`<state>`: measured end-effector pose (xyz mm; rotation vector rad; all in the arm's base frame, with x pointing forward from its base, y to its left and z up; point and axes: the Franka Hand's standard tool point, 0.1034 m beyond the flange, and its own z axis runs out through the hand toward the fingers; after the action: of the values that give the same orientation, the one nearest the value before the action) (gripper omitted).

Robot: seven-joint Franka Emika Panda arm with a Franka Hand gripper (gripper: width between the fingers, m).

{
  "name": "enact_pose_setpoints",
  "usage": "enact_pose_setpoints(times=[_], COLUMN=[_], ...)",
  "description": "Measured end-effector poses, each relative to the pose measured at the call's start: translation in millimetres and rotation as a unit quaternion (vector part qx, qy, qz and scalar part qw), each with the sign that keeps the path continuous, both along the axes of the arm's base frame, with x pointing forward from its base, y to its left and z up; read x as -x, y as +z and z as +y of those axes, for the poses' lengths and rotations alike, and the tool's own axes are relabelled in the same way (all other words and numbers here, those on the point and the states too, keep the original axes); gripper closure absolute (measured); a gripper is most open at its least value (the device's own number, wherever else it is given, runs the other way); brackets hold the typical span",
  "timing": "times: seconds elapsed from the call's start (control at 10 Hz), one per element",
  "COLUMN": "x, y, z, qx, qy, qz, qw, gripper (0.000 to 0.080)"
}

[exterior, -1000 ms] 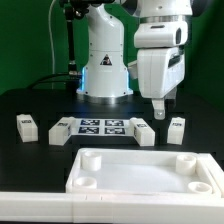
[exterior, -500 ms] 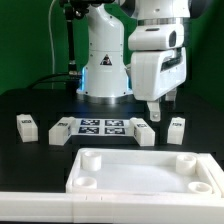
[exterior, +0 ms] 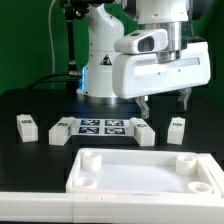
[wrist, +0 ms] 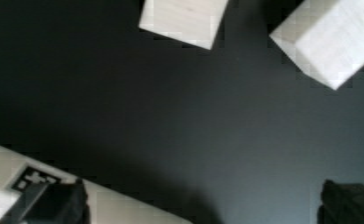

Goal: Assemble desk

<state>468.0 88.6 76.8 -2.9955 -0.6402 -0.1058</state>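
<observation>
The white rimmed tabletop (exterior: 140,170) lies at the front with round sockets in its corners. Four white tagged legs lie in a row behind it: two on the exterior view's left (exterior: 26,126) (exterior: 59,131) and two on its right (exterior: 144,131) (exterior: 176,129). My gripper (exterior: 165,103) hangs open in front of the two right legs, touching neither. In the wrist view, two white legs (wrist: 184,20) (wrist: 330,40) lie on the black table beyond my open gripper (wrist: 204,205), and nothing is between the dark fingertips (wrist: 54,205).
The marker board (exterior: 100,126) lies between the inner legs. A long white bar (exterior: 30,205) runs along the front edge. My arm's white base (exterior: 105,60) stands at the back. A white tagged corner (wrist: 10,175) shows beside one finger; which part it is, I cannot tell.
My wrist has turned about its vertical axis, so the hand now faces broadside in the exterior view with both fingers spread apart. It stays open in front of the right legs.
</observation>
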Motion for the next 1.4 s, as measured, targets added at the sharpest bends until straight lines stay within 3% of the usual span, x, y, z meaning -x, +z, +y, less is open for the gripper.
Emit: enact_pose_setpoints(times=[0.4, 0.6, 0.8, 0.9, 1.2, 1.4], x=[1.2, 13.3, 18.9, 20.0, 21.7, 26.7], y=[-0.3, -5.6, -12.0, -14.3, -14.8, -14.5], z=[2.1, 2.0, 5.2, 5.8, 8.2, 16.8], qx=[-0.014, -0.021, -0.032, -0.034, -0.030, -0.017], qy=[-0.150, -0.270, -0.393, -0.405, -0.394, -0.345], qz=[0.015, 0.037, 0.065, 0.068, 0.079, 0.137], qw=[0.988, 0.962, 0.917, 0.911, 0.915, 0.928], gripper=[0.0150, 0.0150, 0.0150, 0.0150, 0.0150, 0.0150])
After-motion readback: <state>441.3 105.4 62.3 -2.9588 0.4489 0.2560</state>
